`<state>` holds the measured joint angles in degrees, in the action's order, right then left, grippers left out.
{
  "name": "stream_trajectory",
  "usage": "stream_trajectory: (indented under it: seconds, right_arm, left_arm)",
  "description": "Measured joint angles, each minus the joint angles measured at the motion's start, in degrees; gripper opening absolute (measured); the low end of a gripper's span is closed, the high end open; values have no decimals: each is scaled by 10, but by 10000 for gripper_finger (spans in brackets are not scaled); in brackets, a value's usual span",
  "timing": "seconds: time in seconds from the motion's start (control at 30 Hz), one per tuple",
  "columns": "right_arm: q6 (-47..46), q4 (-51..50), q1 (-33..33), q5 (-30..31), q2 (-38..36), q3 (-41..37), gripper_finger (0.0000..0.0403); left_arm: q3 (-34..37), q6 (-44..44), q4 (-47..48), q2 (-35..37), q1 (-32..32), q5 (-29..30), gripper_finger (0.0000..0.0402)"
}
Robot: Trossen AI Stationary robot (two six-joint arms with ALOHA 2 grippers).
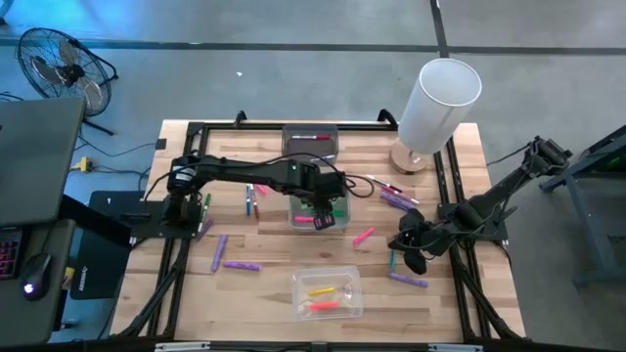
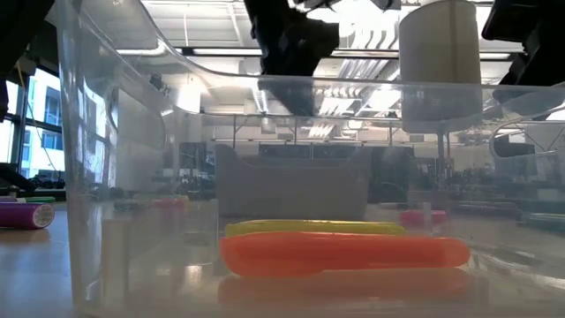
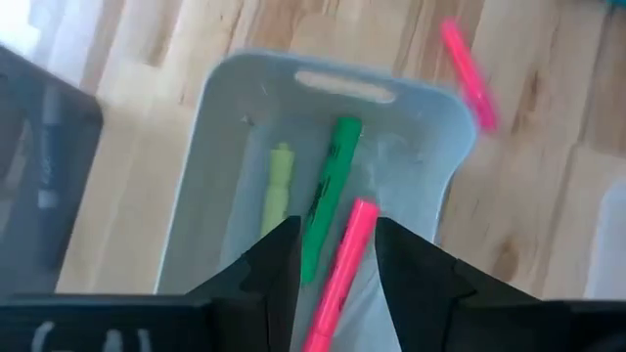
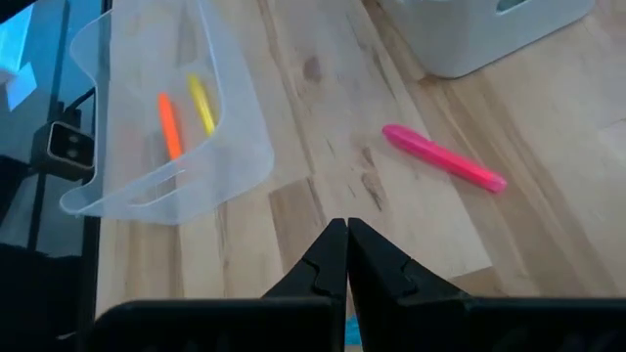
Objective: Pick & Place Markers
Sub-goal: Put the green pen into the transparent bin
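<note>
My left gripper [image 3: 337, 256] hangs open over a pale grey bin [image 1: 317, 211] at the table's middle. In that bin lie a green marker [image 3: 328, 196] and a yellow-green one [image 3: 278, 186]. A pink marker [image 3: 344, 264] shows slanting in the gap between the fingers, in the bin. My right gripper [image 4: 347, 244] is shut and hovers over bare wood at the table's right [image 1: 407, 244], holding nothing. A pink marker [image 4: 445, 158] lies flat on the table beyond it. More loose markers lie around, purple [image 1: 240, 264] and purple-pink [image 1: 396, 199]. My left gripper has nothing between its two spread fingers, which point down into the grey bin. The left finger does not touch the pink marker in the bin, but I cannot tell whether the right finger touches it.
A clear bin [image 1: 329, 293] near the table's near edge holds an orange marker [image 2: 344, 252] and a yellow one [image 2: 313, 228]. A dark grey bin [image 1: 310, 140] sits at the far edge. A tall white cylinder [image 1: 437, 103] stands at the far right corner.
</note>
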<state>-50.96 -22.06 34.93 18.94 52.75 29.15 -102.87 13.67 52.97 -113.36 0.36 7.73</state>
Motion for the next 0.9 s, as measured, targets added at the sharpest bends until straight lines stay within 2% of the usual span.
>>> stream_trajectory:
  seconds: [0.13, 0.27, 0.4, 0.47, 0.67, 0.83, 0.9]
  right_arm:
    - [0, 1, 0, -3, 0, 0, 0]
    - [0, 1, 0, -3, 0, 0, 0]
    - [0, 1, 0, -2, 0, 0, 0]
    - [0, 1, 0, -2, 0, 0, 0]
    - [0, 1, 0, -1, 0, 0, 0]
    - [0, 1, 0, 0, 0, 0, 0]
    - [0, 1, 0, 4, 0, 0, 0]
  left_arm:
    - [0, 7, -6, -2, 0, 0, 132]
    - [-31, 45, 21, 3, -3, -3, 132]
    - [-57, 62, 37, 7, -34, -12, 130]
    - [-54, 59, 43, 7, -59, -22, 116]
    - [-2, 58, 57, 6, -134, 1, 12]
    - [61, 99, 45, 23, -168, -1, 9]
    - [108, 125, 37, 44, -179, -4, 3]
